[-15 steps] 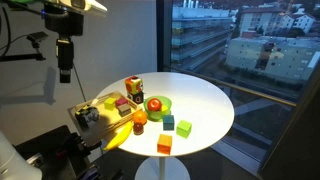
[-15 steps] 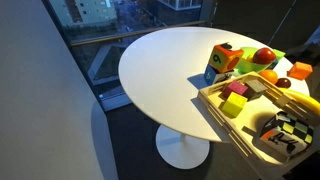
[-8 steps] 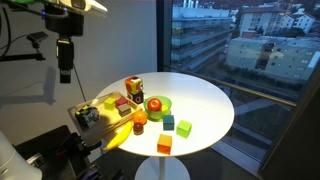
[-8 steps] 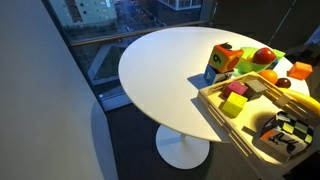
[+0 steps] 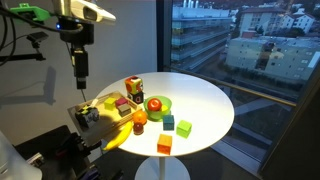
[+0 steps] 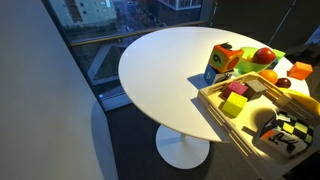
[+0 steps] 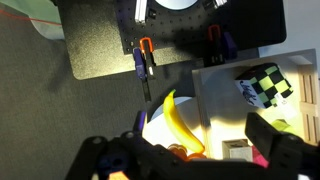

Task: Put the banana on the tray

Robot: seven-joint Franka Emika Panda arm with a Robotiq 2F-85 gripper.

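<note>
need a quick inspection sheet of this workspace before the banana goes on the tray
surface: round white table, things grouped on the side nearest the arm
job's things: banana lies beside the tray, not yet on it
clutter: checkered cube, magenta block and yellow-green block in the tray; on the table an orange fruit, green dish, green cube, orange cube
gripper: gripper open, holding nothing, hanging high over the tray end
cables: nothing seen on the table
surroundings: window with buildings outside; hand tools on a dark mat in the wrist view
</note>
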